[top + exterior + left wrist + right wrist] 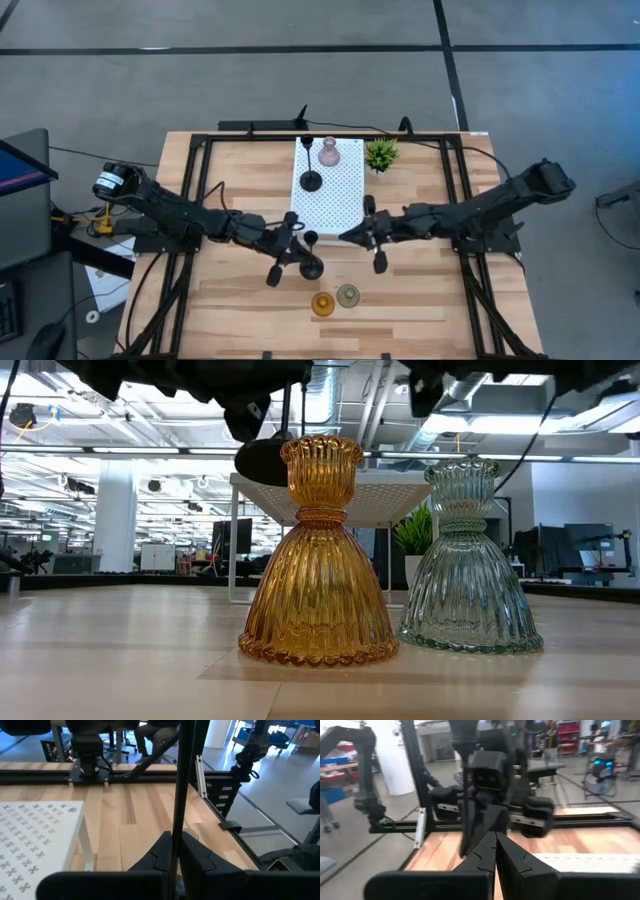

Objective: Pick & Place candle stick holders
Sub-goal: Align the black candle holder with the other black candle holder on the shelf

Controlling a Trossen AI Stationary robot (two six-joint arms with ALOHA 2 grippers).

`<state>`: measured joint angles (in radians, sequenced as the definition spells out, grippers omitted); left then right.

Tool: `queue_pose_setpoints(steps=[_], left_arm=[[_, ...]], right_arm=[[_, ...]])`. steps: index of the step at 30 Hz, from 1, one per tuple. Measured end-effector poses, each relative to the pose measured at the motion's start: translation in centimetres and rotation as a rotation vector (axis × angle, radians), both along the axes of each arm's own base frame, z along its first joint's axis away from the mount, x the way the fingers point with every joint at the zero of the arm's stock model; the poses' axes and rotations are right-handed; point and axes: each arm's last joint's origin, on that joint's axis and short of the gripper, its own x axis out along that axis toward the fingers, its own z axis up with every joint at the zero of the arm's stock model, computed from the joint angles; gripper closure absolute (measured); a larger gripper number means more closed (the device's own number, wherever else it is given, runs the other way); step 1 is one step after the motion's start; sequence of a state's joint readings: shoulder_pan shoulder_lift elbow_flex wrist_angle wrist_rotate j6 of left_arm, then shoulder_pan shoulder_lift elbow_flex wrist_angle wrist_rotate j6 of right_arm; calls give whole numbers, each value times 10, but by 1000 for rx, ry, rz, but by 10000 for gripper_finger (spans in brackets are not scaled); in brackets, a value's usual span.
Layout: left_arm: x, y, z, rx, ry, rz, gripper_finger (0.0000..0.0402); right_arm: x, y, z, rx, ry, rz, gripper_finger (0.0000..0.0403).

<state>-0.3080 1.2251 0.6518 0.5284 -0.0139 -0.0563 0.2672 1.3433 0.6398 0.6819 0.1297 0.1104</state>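
Now the left gripper (pixel 300 243) sits just off the front edge of the white perforated shelf (pixel 345 205), near the table's (pixel 240 165) middle, its fingers (pixel 200 860) pinched tight on the thin stem of a black holder (pixel 312 266). In the left wrist view that stem runs straight up between the closed fingers; the round base shows from above as a dark disc just front of the gripper, and in the low view it hangs above the tabletop behind the amber holder (pixel 318 555).

The right gripper (pixel 345 237) points at the left one from the other side, at the shelf's front right corner — its fingers are pressed together with nothing between them. The right wrist view looks past the closed tips at the left gripper and its stem just beyond.

On the shelf stand two holders: a second black holder (pixel 312 178) near the left edge and a pink holder (pixel 329 153) at the back edge. A small plant (pixel 381 154) stands on the table beside the shelf's back right corner.

Near the table's front edge the amber holder and the grey-green holder (pixel 348 295) stand upright side by side, the amber one to the left, just beside each other — whether they touch, I cannot tell.
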Motion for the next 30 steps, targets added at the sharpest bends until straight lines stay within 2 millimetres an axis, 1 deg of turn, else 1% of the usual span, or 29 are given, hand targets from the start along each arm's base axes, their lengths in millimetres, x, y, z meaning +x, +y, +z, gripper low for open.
queue_pose_setpoints(steps=[3,9,12,15,20,25,28,30], left_arm=[[0,0,-4,13,39,1,385],[0,0,-4,13,41,0,385],[0,0,-4,13,41,0,385],[0,0,-4,13,40,0,385],[0,0,-4,13,40,0,385],[0,1,-3,40,16,35,385],[0,2,-1,43,2,46,385],[0,2,0,38,-11,46,385]], right_arm=[[12,4,-1,-31,7,35,403],[34,10,-2,-49,17,37,402],[41,12,0,-77,7,38,390],[44,13,0,-88,9,38,360],[45,13,3,-81,2,42,288],[45,10,4,-25,1,31,219],[46,6,3,-8,4,21,193],[47,5,3,-6,4,14,185]])
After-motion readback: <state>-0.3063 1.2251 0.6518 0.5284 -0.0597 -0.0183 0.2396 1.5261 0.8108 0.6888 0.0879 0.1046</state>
